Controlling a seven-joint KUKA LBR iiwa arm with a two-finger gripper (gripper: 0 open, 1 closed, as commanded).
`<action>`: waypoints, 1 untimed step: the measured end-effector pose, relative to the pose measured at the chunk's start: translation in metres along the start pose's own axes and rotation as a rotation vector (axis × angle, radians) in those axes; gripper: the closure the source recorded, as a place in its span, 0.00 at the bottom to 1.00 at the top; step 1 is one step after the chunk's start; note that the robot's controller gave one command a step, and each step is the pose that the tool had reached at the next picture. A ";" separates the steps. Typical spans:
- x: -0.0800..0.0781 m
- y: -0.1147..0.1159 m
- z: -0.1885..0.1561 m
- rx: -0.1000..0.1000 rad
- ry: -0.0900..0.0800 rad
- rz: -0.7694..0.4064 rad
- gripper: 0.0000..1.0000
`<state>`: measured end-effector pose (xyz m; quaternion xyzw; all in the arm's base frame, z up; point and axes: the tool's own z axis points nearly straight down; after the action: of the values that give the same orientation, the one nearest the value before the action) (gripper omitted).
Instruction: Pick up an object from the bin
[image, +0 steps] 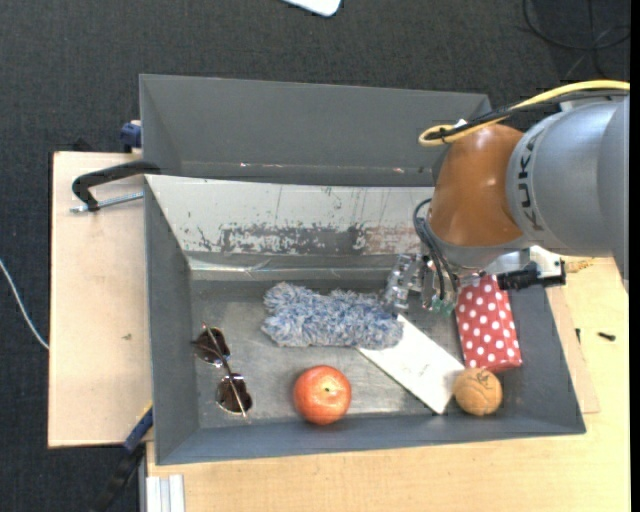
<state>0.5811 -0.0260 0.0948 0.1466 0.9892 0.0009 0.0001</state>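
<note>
Writing: the black letters "KU" showed on the grey arm (580, 170), at the edge of its orange cover (475, 190); the rest of the word curved out of sight. Faint marks on the white card (415, 365) were too small to read.
Claw: the claw (420, 288) hung low inside the bin (170, 330), toward the back right of its floor, below the orange cover.
Claw state: how far open it stood could not be told, and no hold on anything could be made out.
Under the claw: the right end of a fuzzy blue-and-white cloth (320, 315), which lay along the middle of the floor. Whether the claw touched the cloth could not be told.
Beside the claw: a red packet with white dots (488, 325) lay against the right wall, its upper end just beside the claw.
White card: it lay tilted on the floor, from just below the claw toward the front right corner.
Front right corner: a brown, walnut-like ball (478, 391) sat touching the card's lower end, just below the red packet.
Front wall: a red apple (322, 393) sat near the middle of it, well apart from the claw.
Front left corner: a pair of sunglasses (222, 372) lay there with dark lenses, farthest from the claw.
</note>
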 end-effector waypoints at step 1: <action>-0.001 0.000 -0.003 0.000 -0.003 -0.001 1.00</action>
<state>0.5817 -0.0262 0.0974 0.1463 0.9892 0.0008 0.0016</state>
